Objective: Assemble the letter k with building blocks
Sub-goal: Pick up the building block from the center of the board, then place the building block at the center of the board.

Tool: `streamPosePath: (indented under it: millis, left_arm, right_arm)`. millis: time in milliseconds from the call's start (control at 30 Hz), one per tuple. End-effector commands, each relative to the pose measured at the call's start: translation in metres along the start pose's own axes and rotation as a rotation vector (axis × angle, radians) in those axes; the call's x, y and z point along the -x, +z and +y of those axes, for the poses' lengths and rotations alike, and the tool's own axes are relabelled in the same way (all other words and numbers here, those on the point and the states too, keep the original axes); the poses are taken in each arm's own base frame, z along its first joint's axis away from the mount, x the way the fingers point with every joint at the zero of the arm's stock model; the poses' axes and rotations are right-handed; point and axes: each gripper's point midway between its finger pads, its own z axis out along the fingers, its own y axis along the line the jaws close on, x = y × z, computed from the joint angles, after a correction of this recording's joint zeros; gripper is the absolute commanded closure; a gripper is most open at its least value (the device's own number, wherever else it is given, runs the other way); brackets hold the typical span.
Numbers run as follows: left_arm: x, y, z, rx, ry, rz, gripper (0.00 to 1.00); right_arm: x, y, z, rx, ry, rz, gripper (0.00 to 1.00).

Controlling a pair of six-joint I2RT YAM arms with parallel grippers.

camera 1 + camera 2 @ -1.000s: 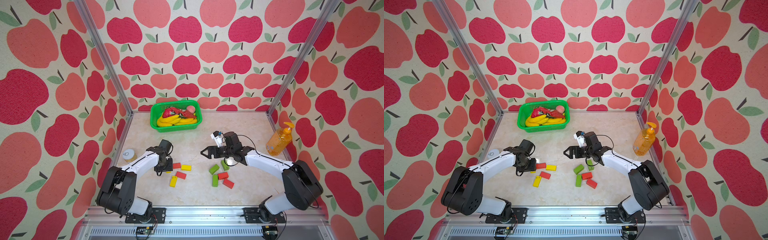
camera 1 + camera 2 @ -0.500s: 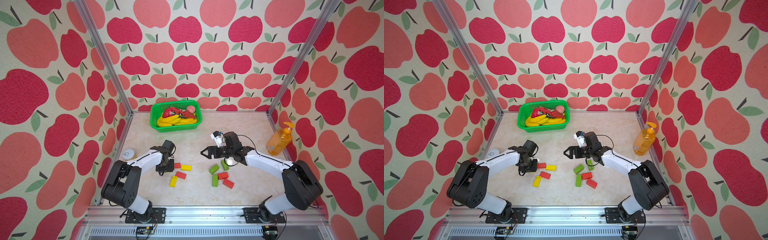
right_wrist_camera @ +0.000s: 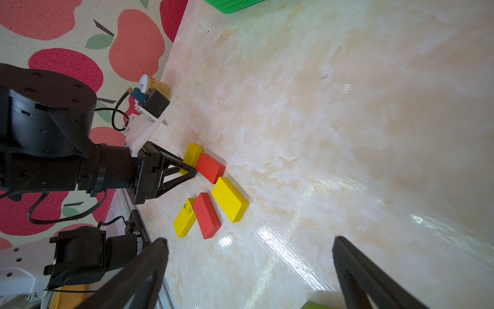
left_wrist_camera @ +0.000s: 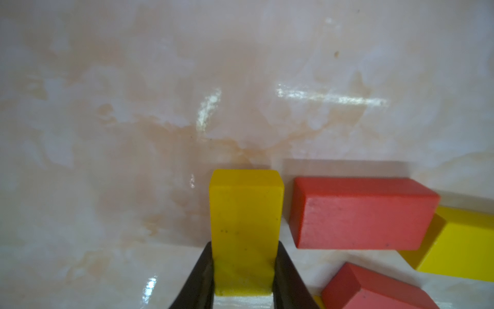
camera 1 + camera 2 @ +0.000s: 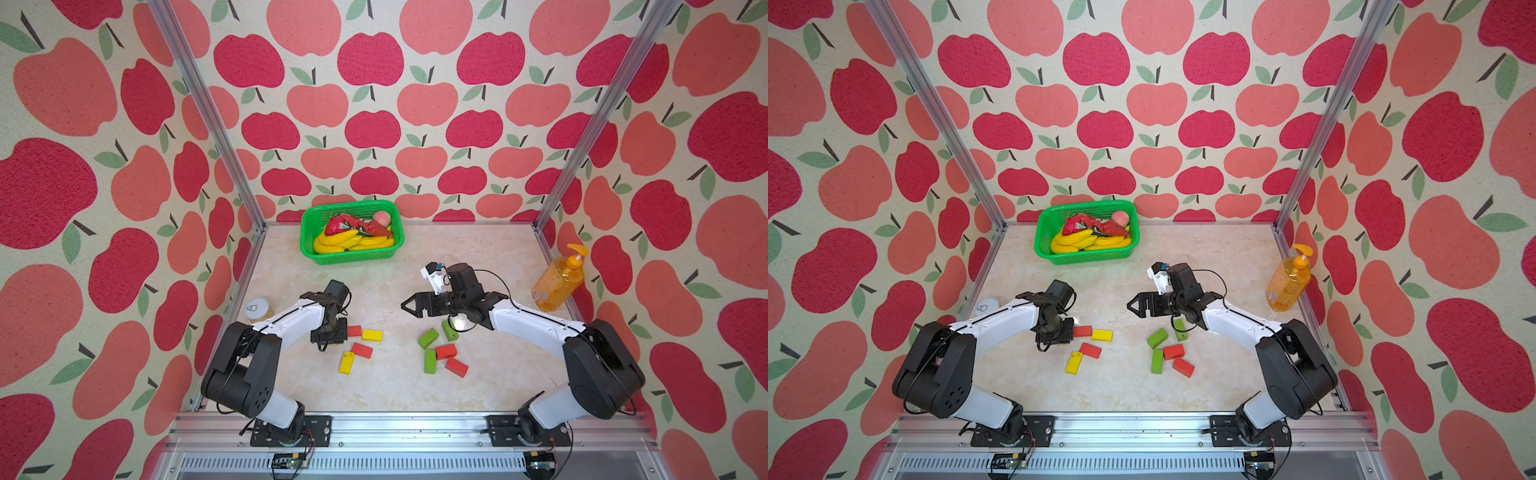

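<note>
The left tool [image 4: 244, 245] is closed on a yellow block [image 4: 245, 208]. In the left wrist view its two dark fingers [image 4: 203, 270] press against the block's opposite sides, and the block appears to rest on the marbled tabletop [image 4: 133, 107]. A red block [image 4: 361, 211] lies just beside it, with a narrow gap between them.

In both top views this tool [image 5: 328, 334] points down at the tabletop, left of the frame's centre and in its lower half, and it hides the gripped block from above. The red block [image 5: 354, 331] lies at its right edge, and a second yellow block [image 5: 372, 335] lies just right of that one. Below them in the frame are a second red block [image 5: 362, 350] and a third yellow block [image 5: 346, 362], close together.

Right of centre, a separate cluster of three green blocks [image 5: 428, 338] and two red blocks [image 5: 446, 351] lies loosely on the tabletop.

The right tool [image 5: 409, 306] hovers above and slightly left of that cluster, pointing toward the frame's left. In the right wrist view its jaws stand wide apart, with nothing between them [image 3: 250, 239].

A green basket [image 5: 309, 249] of toy fruit sits at the tabletop's far edge. An orange soap bottle [image 5: 555, 282] stands at the right edge and a small can [image 5: 257, 308] at the left.
</note>
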Motion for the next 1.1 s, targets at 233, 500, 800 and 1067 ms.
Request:
streamPosePath:
  millis: [233,500,800,1067]
  left_arm:
    - [0.034,-0.047,-0.012,-0.047,0.018,-0.136,0.93]
    - [0.060,-0.043,-0.036,-0.067,0.056,-0.131,0.93]
    - [0.088,-0.025,-0.060,-0.042,0.132,-0.095,0.94]
    - [0.112,-0.010,-0.075,-0.037,0.162,-0.071,0.94]
  right_arm:
    - [0.004,-0.001,-0.004,-0.014,-0.008,0.001,0.01]
    - [0.009,-0.007,-0.012,0.024,0.053,-0.019,0.01]
    - [0.015,-0.019,-0.011,0.038,0.067,-0.058,0.01]
    - [0.015,-0.018,-0.015,0.046,0.084,-0.056,0.01]
